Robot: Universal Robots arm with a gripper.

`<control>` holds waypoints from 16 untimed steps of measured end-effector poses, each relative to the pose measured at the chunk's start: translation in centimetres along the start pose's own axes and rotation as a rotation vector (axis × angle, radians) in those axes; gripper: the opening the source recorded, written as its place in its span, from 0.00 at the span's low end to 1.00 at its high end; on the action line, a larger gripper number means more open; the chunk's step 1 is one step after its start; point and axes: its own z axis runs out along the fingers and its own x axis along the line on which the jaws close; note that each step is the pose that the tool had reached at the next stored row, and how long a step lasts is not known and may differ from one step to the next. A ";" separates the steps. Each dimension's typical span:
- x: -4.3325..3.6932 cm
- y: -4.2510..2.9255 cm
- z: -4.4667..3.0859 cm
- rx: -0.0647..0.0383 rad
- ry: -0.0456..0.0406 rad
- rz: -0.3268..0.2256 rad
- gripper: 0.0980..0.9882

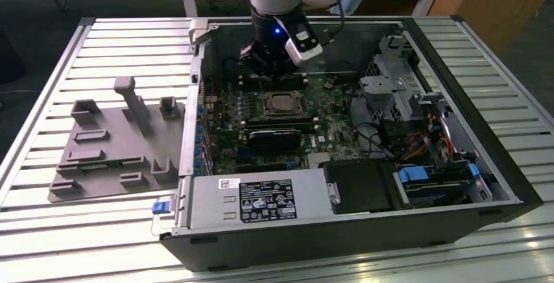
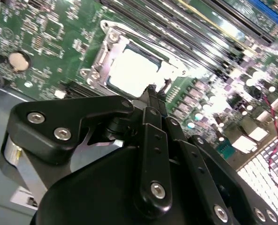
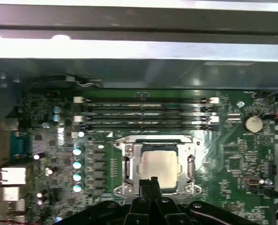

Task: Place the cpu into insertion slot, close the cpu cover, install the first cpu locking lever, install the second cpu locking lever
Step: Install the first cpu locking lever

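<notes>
We log: claw [image 3: 148,181] pressed together, holding nothing, tips just beside cpu cover [image 3: 128,161] | cover lying flat | cpu [image 3: 158,164] showing through its window

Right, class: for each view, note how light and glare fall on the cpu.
Second wrist view: glare bleaches the cpu white, while the gripper is dark; first wrist view: the cpu is pale, evenly lit; exterior view: it looks dim, with sheen on the slatted table.
</notes>
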 end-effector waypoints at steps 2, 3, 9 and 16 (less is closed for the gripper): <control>0.56 -0.01 -0.03 0.000 -0.0004 0.000 0.01; 0.86 -0.02 -0.04 0.000 -0.0007 0.000 0.01; 2.58 -0.06 -0.14 0.000 -0.0029 0.000 0.01; 3.78 -0.09 -0.19 -0.019 -0.0076 0.001 0.01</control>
